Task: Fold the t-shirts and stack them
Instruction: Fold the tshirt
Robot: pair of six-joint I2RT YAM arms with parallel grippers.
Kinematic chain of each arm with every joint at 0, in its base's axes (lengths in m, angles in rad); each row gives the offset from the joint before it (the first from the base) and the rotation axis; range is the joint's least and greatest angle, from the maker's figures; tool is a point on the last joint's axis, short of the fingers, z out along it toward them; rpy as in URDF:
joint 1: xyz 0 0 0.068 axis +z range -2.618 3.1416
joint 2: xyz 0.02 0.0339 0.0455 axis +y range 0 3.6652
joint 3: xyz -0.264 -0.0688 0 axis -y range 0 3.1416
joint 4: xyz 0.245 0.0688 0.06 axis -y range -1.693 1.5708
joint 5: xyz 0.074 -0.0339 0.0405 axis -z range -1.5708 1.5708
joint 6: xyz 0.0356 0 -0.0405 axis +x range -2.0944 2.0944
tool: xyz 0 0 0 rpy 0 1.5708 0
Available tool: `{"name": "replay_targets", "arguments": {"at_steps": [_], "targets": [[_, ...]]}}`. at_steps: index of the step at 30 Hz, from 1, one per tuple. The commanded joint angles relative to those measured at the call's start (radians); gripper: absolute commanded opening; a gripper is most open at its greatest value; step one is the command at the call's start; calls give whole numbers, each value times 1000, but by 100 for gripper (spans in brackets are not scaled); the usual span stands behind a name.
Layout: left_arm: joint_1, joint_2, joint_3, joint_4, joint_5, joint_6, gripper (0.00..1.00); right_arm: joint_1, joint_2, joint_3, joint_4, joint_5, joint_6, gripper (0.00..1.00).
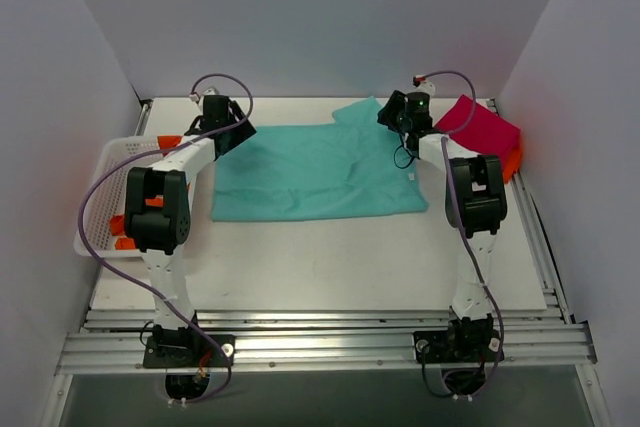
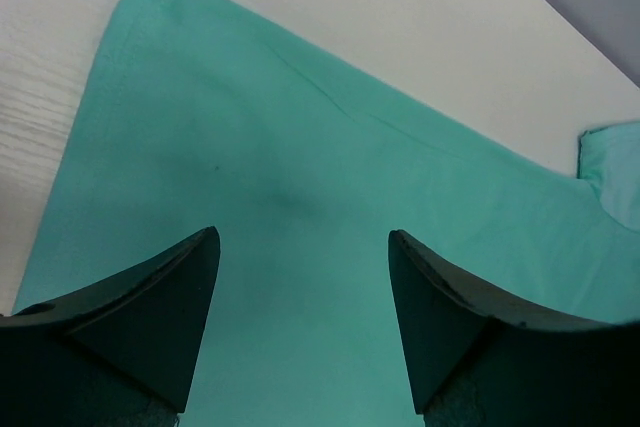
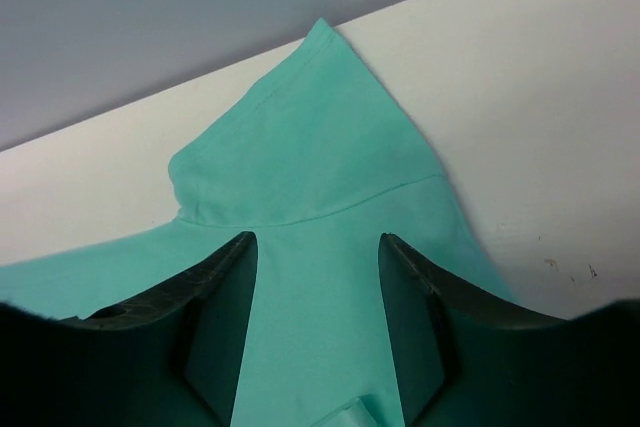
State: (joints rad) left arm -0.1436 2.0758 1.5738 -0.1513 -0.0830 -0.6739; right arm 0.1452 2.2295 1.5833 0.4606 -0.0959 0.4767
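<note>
Lying flat, the teal t-shirt (image 1: 320,172) stretches beneath left gripper (image 2: 303,239) and right gripper (image 3: 317,240).

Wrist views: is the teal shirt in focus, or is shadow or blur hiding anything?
Left wrist: teal shirt sharp, hem stitching legible; a faint dark patch lies just ahead of the jaws, which are dark and soft-edged. Right wrist: same shirt crisp too, seam clear; jaws near-black at the bottom edge, showing little detail. Top external: even light, no glare.

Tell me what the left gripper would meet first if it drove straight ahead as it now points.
Probably the flat teal-turquoise cloth t-shirt directly ahead of the open left gripper; depth unclear.
</note>
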Motion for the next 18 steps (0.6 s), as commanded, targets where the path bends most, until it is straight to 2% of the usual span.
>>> {"name": "replay_targets", "arguments": {"at_steps": [1,6,9,11,12,14,15,16,17,18], "targets": [[-14,-25,-32,41,-26,10,76,4,-42,-29,36,-22,16,48],[-21,-20,-77,53,-46,11,75,10,-71,-57,24,14,11,67],[-21,-23,-92,56,-49,10,75,16,-91,-86,36,9,14,65],[-21,-23,-106,65,-49,7,75,21,-87,-103,50,-5,20,58],[-21,-23,-109,67,-49,2,75,24,-80,-108,65,-22,29,47],[-25,-19,-113,67,-49,-1,74,27,-56,-115,69,-36,37,31],[-27,-14,-113,64,-49,-3,73,28,-47,-118,70,-41,40,18],[-28,-13,-115,61,-52,-3,71,28,-41,-126,79,-45,45,12],[-30,-10,-116,55,-54,-3,67,27,-28,-132,84,-47,48,8],[-33,-6,-124,53,-55,-3,58,27,-25,-144,85,-45,49,3]]}}
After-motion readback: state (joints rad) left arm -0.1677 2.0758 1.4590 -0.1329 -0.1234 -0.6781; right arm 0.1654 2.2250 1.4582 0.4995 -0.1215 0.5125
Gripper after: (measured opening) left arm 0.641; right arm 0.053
